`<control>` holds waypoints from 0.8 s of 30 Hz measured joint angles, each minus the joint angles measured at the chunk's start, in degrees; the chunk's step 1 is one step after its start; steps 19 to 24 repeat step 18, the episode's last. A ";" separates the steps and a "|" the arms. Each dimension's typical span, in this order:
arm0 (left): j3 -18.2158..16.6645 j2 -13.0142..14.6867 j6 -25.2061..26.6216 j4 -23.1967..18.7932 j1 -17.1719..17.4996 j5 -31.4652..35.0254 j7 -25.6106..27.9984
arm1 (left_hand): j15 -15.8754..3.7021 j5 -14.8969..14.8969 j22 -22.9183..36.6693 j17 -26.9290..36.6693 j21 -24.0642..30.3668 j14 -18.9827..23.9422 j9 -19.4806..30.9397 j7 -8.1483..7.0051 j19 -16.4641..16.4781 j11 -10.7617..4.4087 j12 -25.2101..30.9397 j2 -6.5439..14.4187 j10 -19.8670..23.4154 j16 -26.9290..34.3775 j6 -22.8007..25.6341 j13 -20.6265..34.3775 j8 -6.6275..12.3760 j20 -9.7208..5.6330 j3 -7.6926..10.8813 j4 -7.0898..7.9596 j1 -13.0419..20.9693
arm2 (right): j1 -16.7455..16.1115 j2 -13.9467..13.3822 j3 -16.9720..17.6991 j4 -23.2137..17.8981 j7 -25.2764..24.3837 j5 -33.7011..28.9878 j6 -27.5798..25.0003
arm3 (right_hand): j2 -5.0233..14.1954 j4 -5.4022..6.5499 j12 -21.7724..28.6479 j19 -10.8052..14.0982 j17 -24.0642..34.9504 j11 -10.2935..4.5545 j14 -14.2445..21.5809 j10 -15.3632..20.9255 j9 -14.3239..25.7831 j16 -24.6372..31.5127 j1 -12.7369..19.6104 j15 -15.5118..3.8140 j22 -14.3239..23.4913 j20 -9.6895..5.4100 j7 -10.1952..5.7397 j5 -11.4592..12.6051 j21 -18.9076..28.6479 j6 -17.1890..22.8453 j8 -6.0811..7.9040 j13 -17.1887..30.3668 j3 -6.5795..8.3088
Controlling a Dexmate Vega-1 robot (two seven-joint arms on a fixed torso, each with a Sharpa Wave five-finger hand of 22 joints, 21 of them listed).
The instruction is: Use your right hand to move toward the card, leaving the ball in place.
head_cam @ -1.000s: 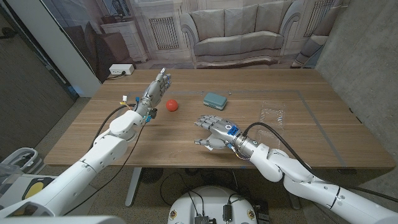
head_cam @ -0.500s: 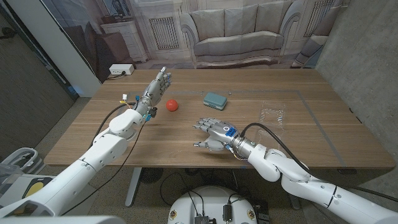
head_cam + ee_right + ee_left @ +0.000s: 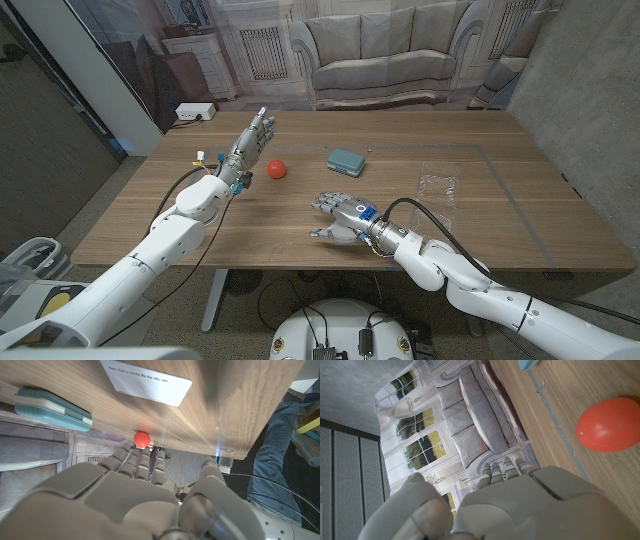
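Right hand (image 3: 340,213) hovers low over the middle of the wooden table (image 3: 500,230), released, with its fingers apart and nothing in them. Its fingers point toward the far left part of the table.

The main risk from here seems to be the small red round ball (image 3: 276,169). It lies farther along almost the same line as the fingers, so a reach that goes too long could touch it, and a round ball would probably roll away at once. A second risk is the card itself: it is thin and flat on smooth wood, so fingertips that come down at an angle could push it away. The left hand (image 3: 250,142), raised with straight fingers and holding nothing, stands just beside the ball, and a small movement of that arm could also disturb it.

In the right wrist view, the white rectangular card with one line of print (image 3: 146,377) lies flat on the wood, near the right hand and clearly closer to it than the ball. In the head view the card cannot be made out. The teal rounded case (image 3: 346,161) lies to one side of this path, apart from the card.
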 measured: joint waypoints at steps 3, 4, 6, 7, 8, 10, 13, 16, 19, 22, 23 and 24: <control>0.00 0.04 -0.02 -0.01 0.11 0.00 0.00 | 0.00 0.00 0.00 0.00 0.00 0.00 0.00 0.00 0.00 0.00 0.00 0.10 0.00 0.00 0.00 0.00 0.00 0.00 0.00 0.00 0.10 | 0.13 0.16 -0.26 0.26 0.03 0.06 -0.22 | 0.00 0.00 0.00 0.00 0.00 0.00 0.00 0.00 0.00 0.00 0.00 0.00 0.00 0.00 0.00 0.00 0.00 0.00 -0.19 0.00 0.00; 0.00 0.07 -0.03 -0.03 0.17 -0.01 0.01 | 0.00 0.00 0.00 0.00 0.00 0.00 0.00 0.00 0.00 0.00 0.00 0.15 0.00 0.00 0.00 0.00 0.00 0.00 0.00 0.00 0.16 | 0.20 0.26 -0.42 0.44 0.04 0.10 -0.29 | 0.00 0.00 0.00 0.00 0.00 0.00 0.00 0.00 0.00 0.00 0.00 0.00 0.00 0.00 0.00 0.00 0.00 0.00 -0.19 0.00 0.00; 0.00 0.07 -0.03 -0.03 0.17 -0.01 0.02 | 0.00 0.00 0.00 0.00 0.00 0.00 0.00 -0.22 0.00 0.00 0.00 0.16 0.00 0.00 0.22 0.00 0.00 0.00 0.00 0.00 0.16 | 0.29 0.34 -0.55 0.59 0.04 0.10 -0.29 | 0.00 0.00 0.00 0.00 0.00 0.00 0.00 0.00 0.00 0.00 0.00 0.00 0.00 0.00 0.00 0.00 0.00 0.00 -0.19 0.00 0.00; 0.00 0.07 -0.04 -0.03 0.17 -0.02 0.03 | 0.00 0.00 0.00 0.00 0.00 0.00 0.00 -0.22 0.00 0.00 0.00 0.16 0.00 0.00 0.22 0.00 0.00 0.00 0.00 0.00 0.16 | 0.33 0.39 -0.63 0.70 0.04 0.10 -0.29 | 0.00 0.00 0.00 0.00 0.00 0.00 0.00 0.00 0.00 0.00 0.00 0.00 0.00 0.00 0.00 0.00 0.00 0.00 -0.19 0.00 0.00; -0.01 0.20 -0.05 -0.16 0.32 -0.02 0.03 | 0.00 0.00 0.00 0.00 0.00 0.00 0.00 -0.22 0.00 0.00 0.00 0.21 0.00 0.00 0.22 0.00 0.00 0.00 0.00 0.00 0.21 | 0.37 0.44 -0.73 0.81 0.04 0.21 -0.51 | -0.01 -0.03 0.00 0.00 0.00 0.00 0.00 0.00 0.00 0.00 0.00 0.00 0.00 0.00 0.00 0.00 0.00 0.00 -0.19 0.00 0.03; -0.03 0.26 -0.05 -0.25 0.39 -0.03 0.03 | 0.00 0.00 0.00 0.00 0.00 0.00 0.00 -0.22 0.00 0.00 0.00 0.23 0.00 0.00 0.22 0.00 0.00 0.00 0.00 0.00 0.23 | 0.47 0.57 -0.95 1.01 0.04 0.30 -0.59 | -0.01 -0.19 0.00 0.00 0.00 0.00 0.00 0.00 0.00 0.00 0.00 0.00 0.00 0.00 0.00 0.00 0.00 0.00 -0.19 0.00 0.19; -0.14 0.36 -0.06 -0.41 0.50 -0.07 0.03 | 0.00 0.00 0.00 0.00 0.00 0.00 0.00 -0.22 0.00 0.00 0.00 0.23 0.00 0.00 0.22 0.00 0.00 0.00 0.01 0.01 0.23 | 0.58 0.71 -1.18 1.25 0.01 0.40 -0.75 | -0.01 -0.19 0.00 0.00 0.00 -0.14 0.00 0.14 0.00 0.00 0.01 0.00 0.00 0.00 0.00 0.00 0.00 0.00 -0.19 0.00 0.19; -0.27 0.57 -0.06 -0.52 0.66 -0.12 0.03 | 0.00 0.00 0.00 0.00 0.00 0.00 0.00 -0.22 0.00 0.00 0.00 0.23 0.00 0.00 0.22 0.00 0.00 0.00 0.01 0.01 0.23 | 0.65 0.86 -1.41 1.39 -0.06 0.43 -0.98 | -0.01 -0.19 0.00 0.00 0.09 -0.21 0.00 0.22 -0.01 0.00 0.01 0.00 0.00 0.00 0.00 0.00 0.00 0.00 -0.19 0.00 0.19; -0.37 0.62 -0.15 -0.58 0.78 -0.16 0.03 | 0.00 0.00 0.00 0.00 0.00 0.00 0.00 -0.22 0.00 0.00 0.00 0.23 0.00 0.00 0.22 0.00 0.00 0.00 0.01 0.01 0.23 | 0.70 0.93 -1.53 1.45 -0.13 0.45 -1.16 | -0.01 -0.19 0.00 0.00 0.13 -0.21 0.00 0.22 -0.01 0.00 0.01 0.00 0.00 0.00 0.00 -0.45 0.00 0.00 -0.19 0.00 0.19; -0.37 0.62 -0.15 -0.58 0.78 -0.16 0.03 | 0.00 0.00 0.00 0.00 0.00 0.00 0.00 -0.22 0.00 0.00 0.00 0.23 0.00 0.00 0.22 0.00 0.00 0.00 0.01 0.01 0.23 | 0.70 0.93 -1.53 1.45 -0.13 0.45 -1.16 | -0.01 -0.19 0.00 0.00 0.13 -0.21 0.00 0.22 -0.01 0.00 0.01 0.00 0.00 0.00 0.00 -0.45 0.00 0.00 -0.19 0.00 0.19; -0.37 0.62 -0.15 -0.58 0.78 -0.16 0.03 | 0.00 0.00 0.00 0.00 0.00 0.00 0.00 -0.22 0.00 0.00 0.00 0.23 0.00 0.00 0.22 0.00 0.00 0.00 0.01 0.01 0.23 | 0.70 0.93 -1.53 1.45 -0.13 0.45 -1.16 | -0.01 -0.19 0.00 0.00 0.13 -0.21 0.00 0.22 -0.01 0.00 0.01 0.00 0.00 0.00 0.00 -0.45 0.00 0.00 -0.19 0.00 0.19; -0.37 0.62 -0.15 -0.58 0.78 -0.16 0.03 | 0.00 0.00 0.00 0.00 0.00 0.00 0.00 -0.22 0.00 0.00 0.00 0.23 0.00 0.00 0.22 0.00 0.00 0.00 0.01 0.01 0.23 | 0.70 0.93 -1.53 1.45 -0.13 0.45 -1.16 | -0.01 -0.19 0.00 0.00 0.13 -0.21 0.00 0.22 -0.01 0.00 0.01 0.00 0.00 0.00 0.00 -0.45 0.00 0.00 -0.19 0.00 0.19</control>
